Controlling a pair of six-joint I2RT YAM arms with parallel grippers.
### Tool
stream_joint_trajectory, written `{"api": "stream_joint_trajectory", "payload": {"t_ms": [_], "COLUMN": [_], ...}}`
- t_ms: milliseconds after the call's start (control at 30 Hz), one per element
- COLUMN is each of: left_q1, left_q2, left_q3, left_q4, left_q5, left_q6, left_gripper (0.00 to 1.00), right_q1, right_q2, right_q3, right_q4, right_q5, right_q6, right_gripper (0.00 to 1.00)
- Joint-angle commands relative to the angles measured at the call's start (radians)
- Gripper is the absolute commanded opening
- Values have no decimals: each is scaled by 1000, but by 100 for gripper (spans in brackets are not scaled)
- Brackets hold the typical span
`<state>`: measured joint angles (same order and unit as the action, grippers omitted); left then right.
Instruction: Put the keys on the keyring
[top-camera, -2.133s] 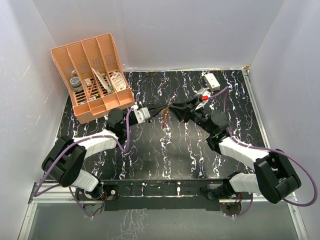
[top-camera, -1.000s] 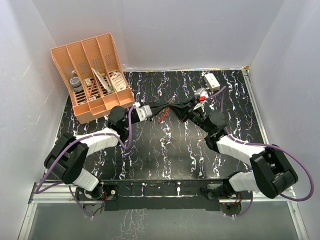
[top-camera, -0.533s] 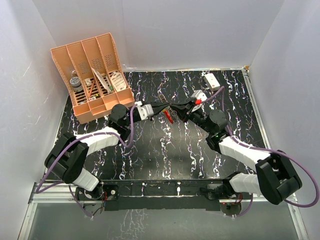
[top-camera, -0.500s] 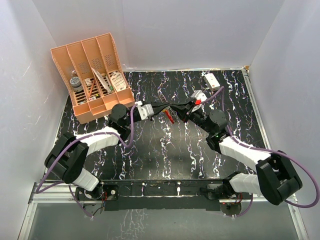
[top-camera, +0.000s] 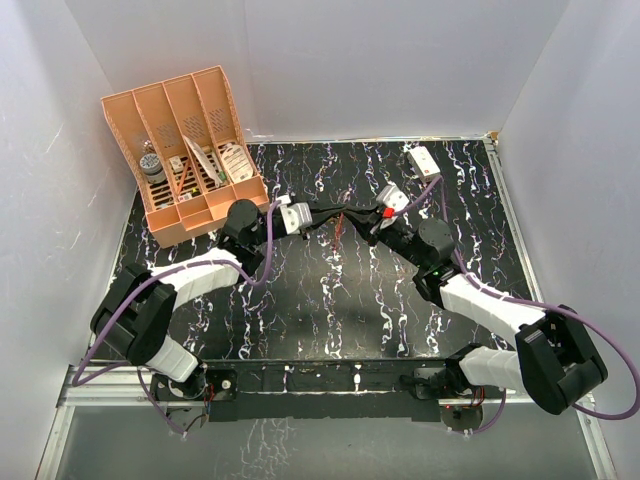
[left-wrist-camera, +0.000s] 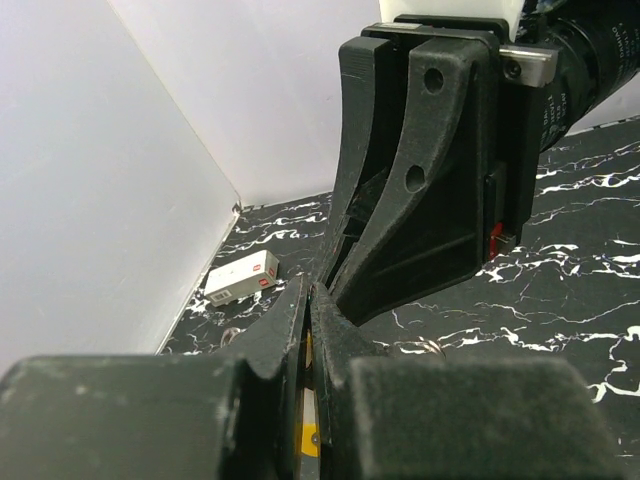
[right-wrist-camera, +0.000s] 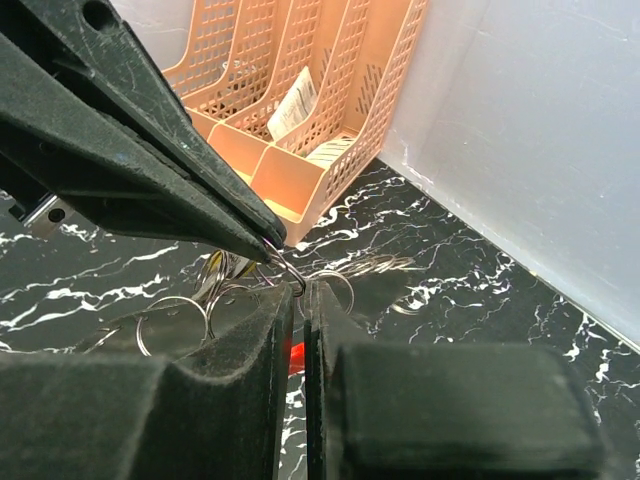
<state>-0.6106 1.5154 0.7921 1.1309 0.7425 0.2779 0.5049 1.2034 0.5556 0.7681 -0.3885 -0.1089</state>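
Looking down from above, the two arms meet tip to tip mid-frame over the black surface. The left end effector comes from the left and the right end effector from the right, with the thin metal keyring in the air between them. An organizer fills the upper left and a white box lies upper right, both well apart from the work. Walls close three sides; the open room is below centre.

Left wrist view: the left fingers are pressed together. A yellow spot in their seam is probably the head of a key, hanging below them.

Right wrist view: the right fingers are all but together, with red showing low in the slit, and they seem to pinch the keyring. A wire hook stands at their tips, touching the left tip. Loose rings show beneath; whether they lie or hang I cannot tell.

The key should be light, stiff and slick, best held by its head with the hole left free. The band looks springy and may twist, so a hold near its opening suits it.
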Motion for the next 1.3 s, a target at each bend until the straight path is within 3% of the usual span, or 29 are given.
{"api": "stream_joint_trajectory", "payload": {"t_ms": [0, 433, 700, 967, 1267], "left_q1": [-3, -2, -2, 0, 2], "left_q2": [-1, 38, 48, 20, -4], "left_q3": [59, 153, 161, 135, 85], "left_q4": [-20, -198, -198, -164, -68], "left_q5": [37, 66, 53, -4, -47], "left_q6": [1, 7, 8, 23, 3], "left_gripper": [0, 0, 0, 0, 0], "right_q1": [16, 32, 35, 34, 34], "right_q2": [-35, -71, -67, -84, -113], "right_q3": [47, 9, 7, 13, 5], "right_q4": [35, 92, 97, 59, 9], "right_q5": [-10, -54, -49, 68, 175], "right_q6": [-84, -171, -155, -75, 17], "right_gripper": [8, 8, 8, 28, 30]}}
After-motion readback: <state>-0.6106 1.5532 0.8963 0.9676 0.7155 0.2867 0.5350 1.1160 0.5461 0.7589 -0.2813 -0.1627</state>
